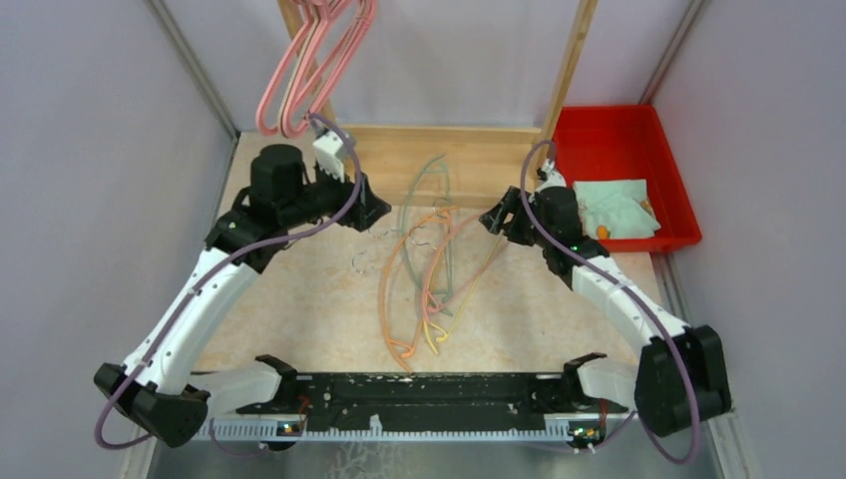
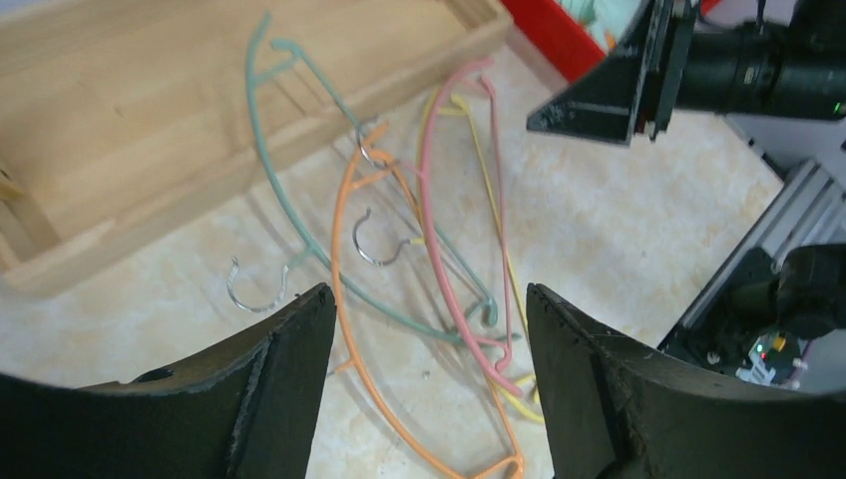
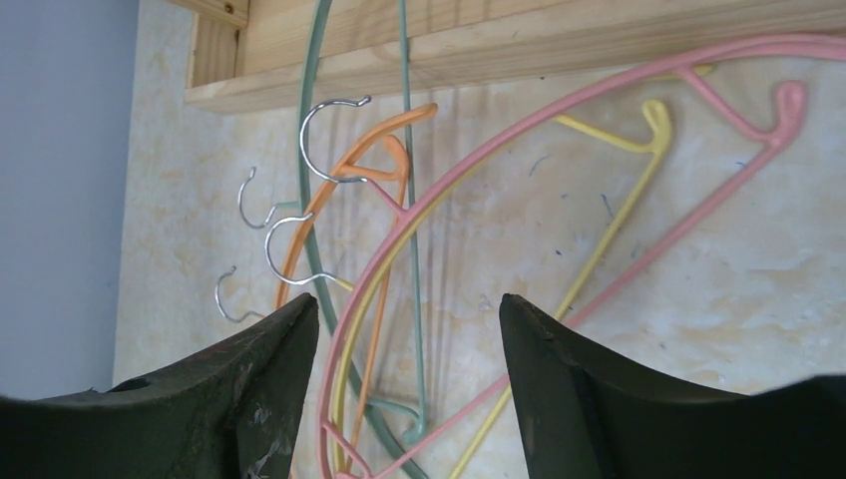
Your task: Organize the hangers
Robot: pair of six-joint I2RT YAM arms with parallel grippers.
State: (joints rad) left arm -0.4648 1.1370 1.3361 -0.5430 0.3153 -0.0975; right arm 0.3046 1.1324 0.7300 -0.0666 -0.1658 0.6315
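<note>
Loose hangers tangled mid-bench, between left end effector and right end effector; both spread, gripping nothing, just beside pile's far end.

the tangle of hangers is seen by the top camera from high above its near side, tilted down. it is viewed closely from its left by the left wrist camera, toward the red bin, and even closer by the right wrist camera, toward the wooden rack base. it is shared by all views.
</note>
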